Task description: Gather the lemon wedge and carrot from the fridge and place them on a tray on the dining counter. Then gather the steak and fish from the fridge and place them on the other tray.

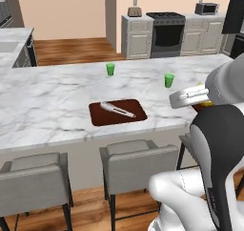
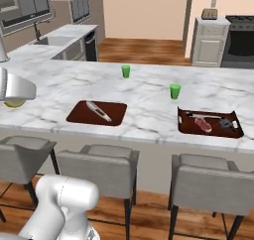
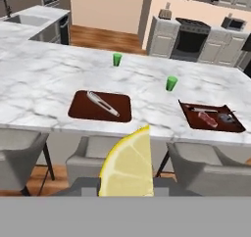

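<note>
While the left base view is showing one dark tray on the bench carrying a utensil, the right base view is showing steak and fish lying trayed. Hand view: end effector is clamping lemon wedge, point uppermost, long axis upright; carrot outstanding.

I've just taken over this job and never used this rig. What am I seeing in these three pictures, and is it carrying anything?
It is a white robot arm on a driving base. Two pictures come from cameras behind the arm, left and right; the third looks along its hand. Ahead is the long white marble dining counter with two small green cups and two dark brown trays. The left tray holds a thin silver utensil. The right tray holds a pinkish-red steak and a dark grey fish. The gripper is closed on a yellow lemon wedge.
</note>
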